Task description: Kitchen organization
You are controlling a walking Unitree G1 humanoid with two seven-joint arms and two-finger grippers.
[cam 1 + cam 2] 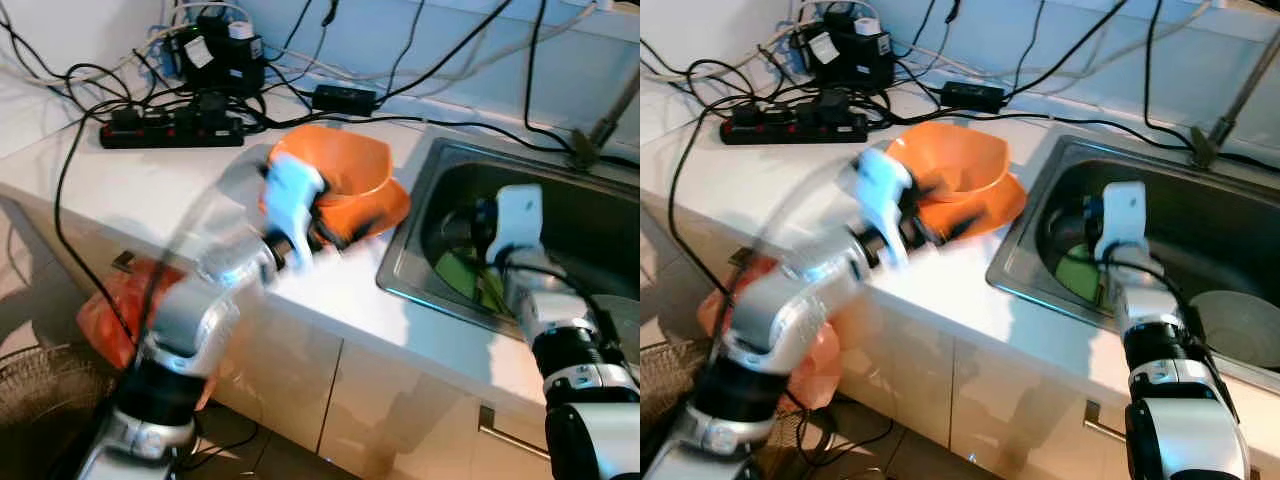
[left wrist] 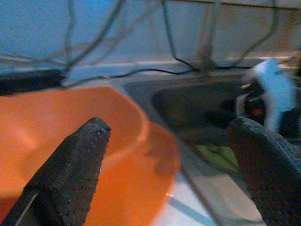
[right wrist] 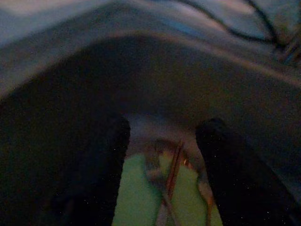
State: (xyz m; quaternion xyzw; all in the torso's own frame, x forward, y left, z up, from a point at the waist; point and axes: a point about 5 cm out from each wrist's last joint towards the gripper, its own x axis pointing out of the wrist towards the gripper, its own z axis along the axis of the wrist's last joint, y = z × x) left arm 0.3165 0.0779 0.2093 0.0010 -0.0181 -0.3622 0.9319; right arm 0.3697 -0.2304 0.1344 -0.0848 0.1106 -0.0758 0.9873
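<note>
The green plate [image 3: 141,197] lies at the bottom of the sink [image 1: 440,165], toward its near left corner, with cutlery [image 3: 169,179] on top of it: I make out a spoon or fork and a pair of thin sticks (chopsticks, I would guess), their long axes running roughly away from my right wrist, along the line of my fingers rather than across it. That is the relation the next move depends on. My right gripper [image 3: 162,146] hangs directly over the plate, down inside the basin, its two black fingers spread with nothing between them, and the cutlery sits in the gap below. Because the handles point along the fingers' own direction, I judge I must either drop straight down and pinch across them or turn the wrist a little first.

On the white counter [image 1: 150,190] just left of the sink stands the orange bowl [image 1: 335,170], sitting on an orange plate [image 1: 995,205]. My left gripper [image 1: 325,235] is at its near rim, fingers wide apart and empty, the bowl just ahead and slightly to the left of the opening (the arm is blurred). The left arm is the nearer one for the bowl; the right for the sink. Behind, a power strip [image 1: 170,130] and cables lie against the wall.
</note>
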